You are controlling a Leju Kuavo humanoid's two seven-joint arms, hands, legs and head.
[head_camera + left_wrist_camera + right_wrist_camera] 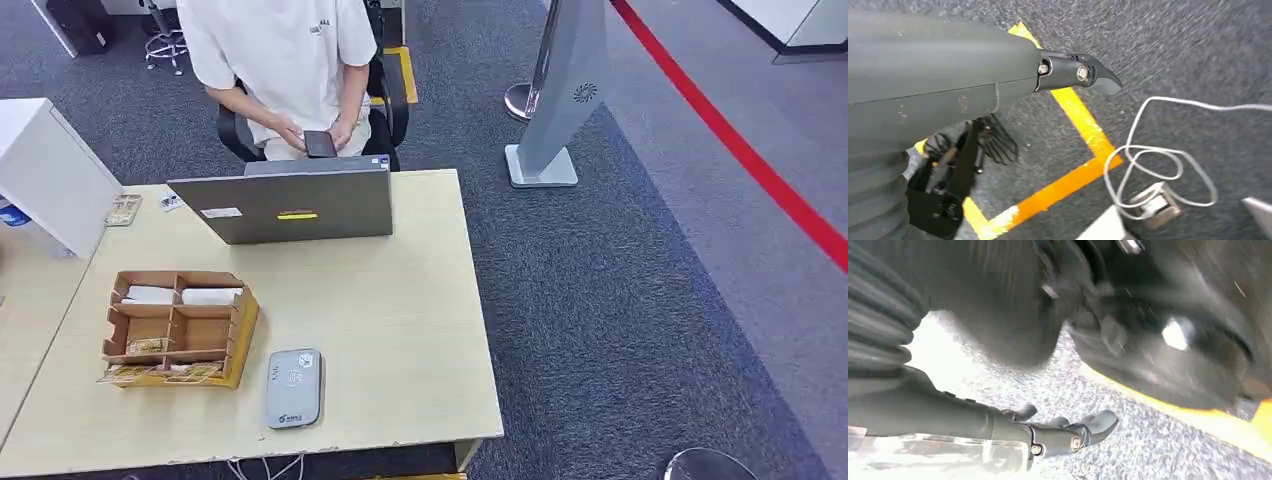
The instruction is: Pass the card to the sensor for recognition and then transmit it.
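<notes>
I am locating the cards (180, 296) first: pale, flat pieces are lying in the back compartments of the brown cardboard organiser (238, 335) on the desk (400, 330), with more, smaller pieces in its front compartments that I cannot read clearly. Neither hand is holding one. Lying sorted in open-topped slots, they are, I judge, set out for picking from above.

The sensor (293, 388), a grey rounded pad with a small logo, is lying flat just beside the organiser toward the desk's near edge, apparently so a card needs only a short carry to reach it.

Behind both, a closed-backed laptop (290, 205) is facing a seated person (285, 60) who is holding a dark phone, likely the one to receive the card.

My left hand (1068, 75) is hanging over carpet, yellow floor tape and a loose white cable (1158, 155), thumb extended, gripping nothing; whether the fingers are spread I cannot tell. My right hand (1063, 432) is likewise hanging above the carpet, fingers loosely apart and empty. I judge the task not yet begun.
</notes>
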